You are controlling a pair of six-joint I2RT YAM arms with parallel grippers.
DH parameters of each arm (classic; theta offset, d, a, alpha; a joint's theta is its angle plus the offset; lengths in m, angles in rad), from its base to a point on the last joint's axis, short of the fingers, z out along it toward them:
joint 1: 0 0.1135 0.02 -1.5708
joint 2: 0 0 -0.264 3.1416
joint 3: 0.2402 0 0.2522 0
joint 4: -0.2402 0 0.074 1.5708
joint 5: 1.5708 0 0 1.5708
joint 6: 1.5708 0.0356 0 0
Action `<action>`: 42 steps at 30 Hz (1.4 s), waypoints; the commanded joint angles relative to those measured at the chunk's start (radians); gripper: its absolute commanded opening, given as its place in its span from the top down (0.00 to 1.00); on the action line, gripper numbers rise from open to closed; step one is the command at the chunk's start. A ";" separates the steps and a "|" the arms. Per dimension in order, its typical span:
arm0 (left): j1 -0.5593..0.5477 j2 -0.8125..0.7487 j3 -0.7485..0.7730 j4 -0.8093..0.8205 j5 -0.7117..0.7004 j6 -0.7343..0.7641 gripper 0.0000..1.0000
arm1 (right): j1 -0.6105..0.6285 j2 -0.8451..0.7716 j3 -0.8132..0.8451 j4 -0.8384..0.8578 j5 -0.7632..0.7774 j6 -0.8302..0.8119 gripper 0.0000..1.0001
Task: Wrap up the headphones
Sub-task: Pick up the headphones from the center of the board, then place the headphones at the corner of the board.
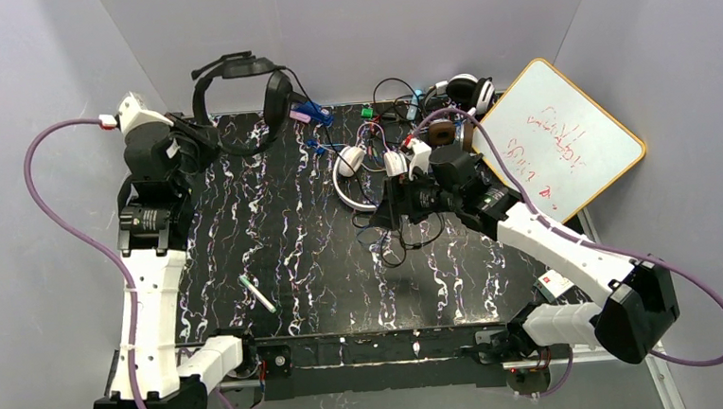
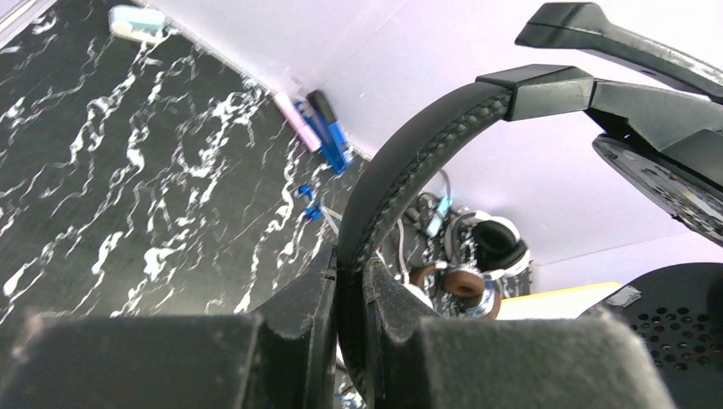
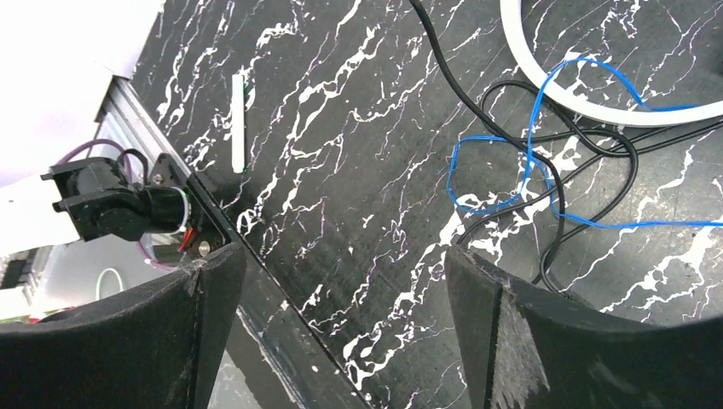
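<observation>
**Black headset held up, right hand waiting over the cords**

From above: the left gripper (image 1: 191, 144) is at the far left corner of the table (image 1: 295, 265). It is clamped on the headband of the black headset (image 1: 242, 96), which hangs in the air close to the back wall. The left arm is stretched forward along the table's side, with the wrist turned inward. The right arm reaches diagonally to the middle. The right gripper (image 1: 391, 203) hovers there with its jaws wide apart and nothing in them, just beside the white headset (image 1: 351, 172) and over loose cords (image 1: 400, 245). A brown headset (image 1: 443, 133) lies in the pile at the back. A whiteboard (image 1: 563, 145) leans at the right, and a pen (image 1: 259, 294) lies nearer the front.

Left wrist view: the fingers (image 2: 298, 315) squeeze the headband (image 2: 409, 153) from both sides, and it arches up from them. The grip looks firm to me.

Right wrist view: the open fingers (image 3: 179, 324) look down on a black cord (image 3: 550, 183) and a blue cord (image 3: 533, 136), crossed together beside the white band.

I think the step is to take a cord and wind it around its headset. To do it well, the left arm should hold the headset steady and high. The right gripper should pinch one cord only, away from the knot. I cannot follow which cord belongs to the black headset, so this must be checked first.
</observation>
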 commanded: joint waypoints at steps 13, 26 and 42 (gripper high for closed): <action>-0.002 0.218 0.727 0.163 0.146 -0.002 0.93 | 0.018 -0.104 0.007 0.205 0.093 -0.180 0.01; -0.002 0.230 0.958 0.185 0.162 -0.068 0.94 | 0.018 0.069 0.041 0.388 0.099 -0.279 0.04; -0.002 0.305 1.128 0.222 0.077 -0.052 0.94 | 0.016 0.135 -0.093 0.535 0.144 -0.212 0.48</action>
